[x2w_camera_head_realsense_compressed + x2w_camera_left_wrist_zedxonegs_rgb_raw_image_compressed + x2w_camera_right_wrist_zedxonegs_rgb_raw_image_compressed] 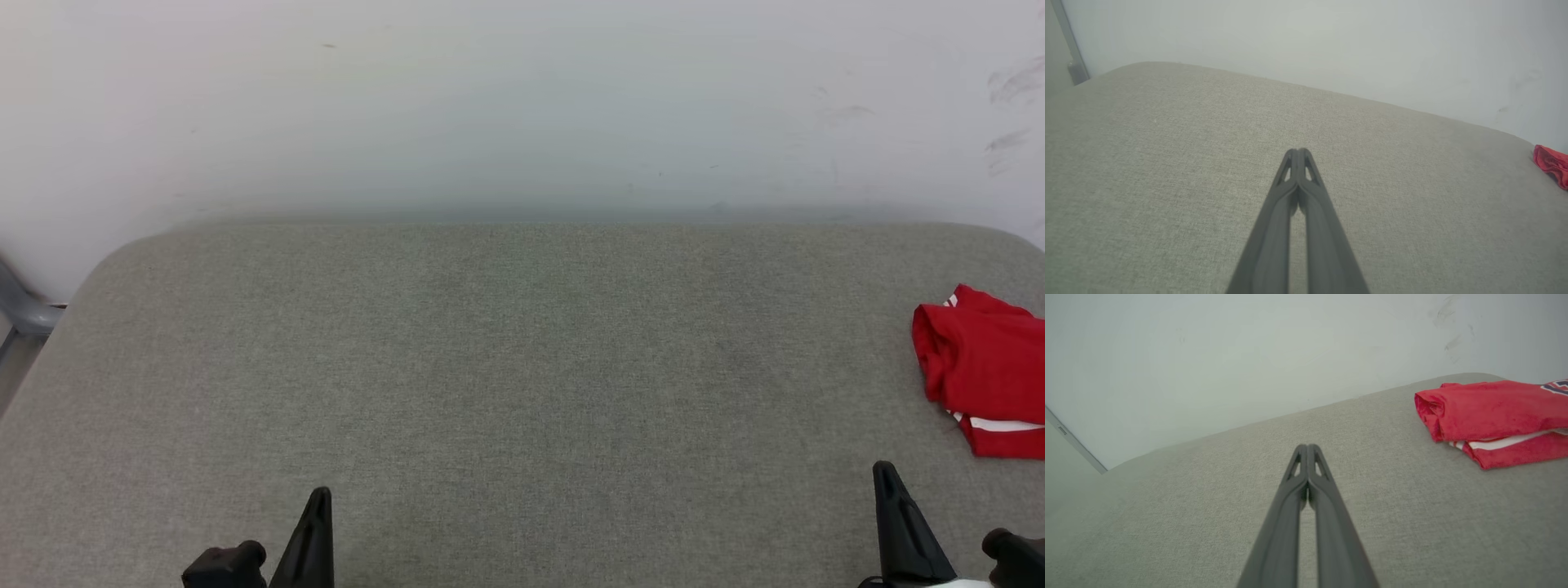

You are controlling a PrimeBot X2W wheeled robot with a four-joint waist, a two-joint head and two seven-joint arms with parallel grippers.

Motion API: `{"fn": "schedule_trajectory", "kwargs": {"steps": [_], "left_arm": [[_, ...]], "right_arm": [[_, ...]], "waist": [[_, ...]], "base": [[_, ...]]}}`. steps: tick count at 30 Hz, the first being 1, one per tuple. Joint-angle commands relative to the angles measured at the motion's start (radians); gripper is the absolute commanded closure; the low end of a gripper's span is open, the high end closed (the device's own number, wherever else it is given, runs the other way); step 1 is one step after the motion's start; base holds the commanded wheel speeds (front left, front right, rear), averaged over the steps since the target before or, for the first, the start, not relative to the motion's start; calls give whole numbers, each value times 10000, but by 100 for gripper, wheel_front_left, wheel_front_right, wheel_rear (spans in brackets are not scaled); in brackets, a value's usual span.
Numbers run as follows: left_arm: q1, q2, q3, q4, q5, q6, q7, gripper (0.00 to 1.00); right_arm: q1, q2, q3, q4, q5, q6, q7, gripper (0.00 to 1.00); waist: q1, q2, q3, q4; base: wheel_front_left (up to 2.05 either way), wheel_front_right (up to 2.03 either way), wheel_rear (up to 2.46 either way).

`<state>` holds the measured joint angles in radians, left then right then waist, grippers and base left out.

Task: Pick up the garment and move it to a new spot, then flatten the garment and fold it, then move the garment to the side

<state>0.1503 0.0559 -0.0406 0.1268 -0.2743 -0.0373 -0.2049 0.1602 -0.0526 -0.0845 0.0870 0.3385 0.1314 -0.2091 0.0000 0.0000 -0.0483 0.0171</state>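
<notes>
At the right edge of the grey fabric-covered bench (522,343), the garment (984,367) is seen lying folded into a compact red bundle, with a white stripe showing between its layers. Part of it is cut off by the head view's frame. The left jaws are held closed above the near left part of the bench, their dark fingers (1274,232) pressed together at the tips with nothing between them. The right jaws are likewise closed and empty, fingers (1284,526) meeting at the tips, by the near edge, close to the garment but apart from it.
</notes>
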Motion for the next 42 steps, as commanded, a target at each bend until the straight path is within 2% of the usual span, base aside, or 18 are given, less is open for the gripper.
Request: {"fn": "schedule_trajectory", "kwargs": {"steps": [1, 23, 42], "left_arm": [[-352, 12, 96, -97, -524, -77, 96, 100], [-1030, 2, 516, 267, -4279, -335, 993, 100], [-1493, -7, 796, 508, -6751, -513, 1587, 100]], "right_arm": [[-349, -48, 3, -69, 518, -1, 83, 100], [-1053, -95, -7, 402, 4148, -4, 942, 100], [-1525, -106, -40, 712, 6517, -4, 1529, 100]], "waist": [[0, 0, 8, -2], [0, 0, 107, -36], [0, 0, 189, -63]], "base": [[0, 0, 0], [0, 0, 0], [0, 0, 0]]}}
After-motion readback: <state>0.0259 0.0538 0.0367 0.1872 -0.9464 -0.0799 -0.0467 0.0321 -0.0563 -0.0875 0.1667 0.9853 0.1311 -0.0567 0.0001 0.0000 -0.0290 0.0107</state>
